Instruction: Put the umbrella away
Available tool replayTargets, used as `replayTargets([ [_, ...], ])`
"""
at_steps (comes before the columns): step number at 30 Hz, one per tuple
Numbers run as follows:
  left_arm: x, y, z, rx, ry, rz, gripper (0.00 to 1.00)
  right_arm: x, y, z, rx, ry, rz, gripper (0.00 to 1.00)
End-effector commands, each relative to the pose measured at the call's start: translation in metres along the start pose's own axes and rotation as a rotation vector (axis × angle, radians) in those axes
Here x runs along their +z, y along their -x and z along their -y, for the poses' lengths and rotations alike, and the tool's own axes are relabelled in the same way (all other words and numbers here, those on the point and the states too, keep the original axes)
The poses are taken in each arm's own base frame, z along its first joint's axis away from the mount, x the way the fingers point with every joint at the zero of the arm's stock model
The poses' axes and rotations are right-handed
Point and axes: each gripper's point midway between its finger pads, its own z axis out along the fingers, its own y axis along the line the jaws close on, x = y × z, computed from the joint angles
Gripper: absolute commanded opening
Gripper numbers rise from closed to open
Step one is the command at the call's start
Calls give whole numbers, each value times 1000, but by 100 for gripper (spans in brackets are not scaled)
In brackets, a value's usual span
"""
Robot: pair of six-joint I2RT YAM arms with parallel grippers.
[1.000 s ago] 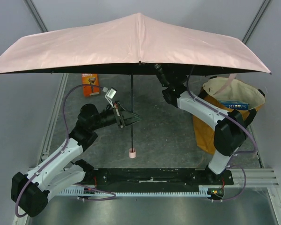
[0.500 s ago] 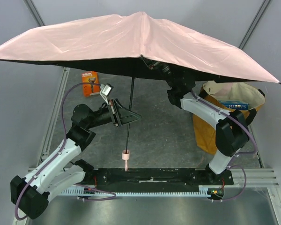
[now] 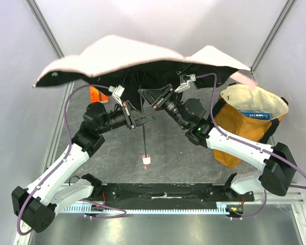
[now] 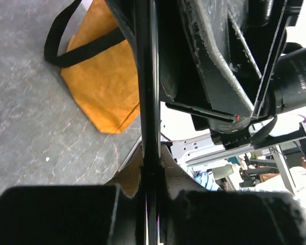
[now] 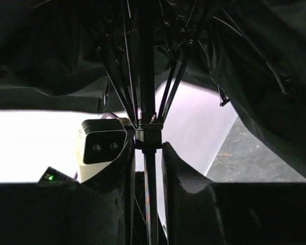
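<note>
The umbrella (image 3: 143, 53) hangs half collapsed over the table, with pale pink fabric on top and a black underside. Its thin black shaft (image 3: 144, 140) runs straight down to the small pink handle (image 3: 146, 162), which is just above the table. My left gripper (image 3: 142, 118) is shut on the shaft, which passes between its fingers in the left wrist view (image 4: 148, 168). My right gripper (image 3: 152, 97) is higher up, under the canopy. It is closed round the shaft at the runner (image 5: 148, 137), where the ribs meet.
A mustard-yellow tote bag (image 3: 245, 127) stands open at the right with a blue box (image 3: 255, 114) inside; the bag also shows in the left wrist view (image 4: 102, 76). An orange box (image 3: 96, 94) lies at the back left under the canopy. Grey walls close in behind.
The canopy has gone from fully spread to sagging and half folded. My right arm has moved down along the shaft. The handle has shifted slightly.
</note>
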Motion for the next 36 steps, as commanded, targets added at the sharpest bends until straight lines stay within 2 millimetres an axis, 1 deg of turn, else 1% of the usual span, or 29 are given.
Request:
replayTargets([
  [1,-3,54,22,167,5,196,2,-28,-59,31,-6,-87,-206,0],
  [2,-4,56,22,177,14,200,2,-35,-62,41,0,-108,-206,0],
  [4,-8,57,20,191,40,212,2,-35,-62,55,3,-147,-231,0],
  [6,-9,52,13,175,61,205,2,-26,-46,62,13,-163,-227,0],
  [7,-8,48,7,157,71,193,2,-22,-37,64,10,-177,-215,0],
  [9,-6,38,-9,116,102,168,2,-17,-28,62,34,-162,-214,0],
  [11,-4,28,-18,110,101,139,2,-10,-24,59,76,-137,-203,0],
  [12,-4,24,-21,110,101,132,2,-7,-24,57,94,-117,-205,0],
  [14,-8,22,-22,110,94,149,2,-8,-27,63,105,-111,-213,0],
  [15,-11,22,-22,110,97,160,2,-13,-24,64,110,-98,-191,2],
  [16,-13,22,-21,114,99,171,2,-15,-17,59,109,-65,-155,15],
  [17,-15,24,-20,117,100,180,2,-18,-17,56,109,-39,-147,34],
  [18,-16,23,-20,117,100,180,2,-19,-18,52,111,-15,-154,45],
  [19,-15,22,-21,112,101,176,2,-18,-19,44,111,18,-159,50],
  [20,-13,21,-21,105,96,167,2,-17,-20,40,115,31,-162,51],
  [23,-8,16,-23,82,76,144,2,-5,-14,51,131,-53,-131,57],
  [24,-8,14,-22,71,63,140,2,1,-9,52,131,-70,-107,59],
  [26,-6,11,-26,54,61,133,2,15,-3,46,110,-61,-95,60],
  [27,-6,10,-27,47,61,130,2,24,3,34,110,-33,-89,61],
  [28,-6,9,-29,42,65,128,2,29,2,28,111,-16,-99,62],
  [30,-6,9,-28,43,63,128,2,32,-1,24,92,-37,-94,67],
  [31,-7,9,-27,46,65,130,2,33,0,26,47,-66,-78,68],
  [33,-8,10,-26,59,68,133,2,37,2,32,10,-141,-68,72],
  [35,-9,10,-24,62,64,129,2,42,2,37,-2,-166,-61,72],
  [36,-8,9,-25,58,65,125,2,46,-1,43,-11,-195,-65,72],
])
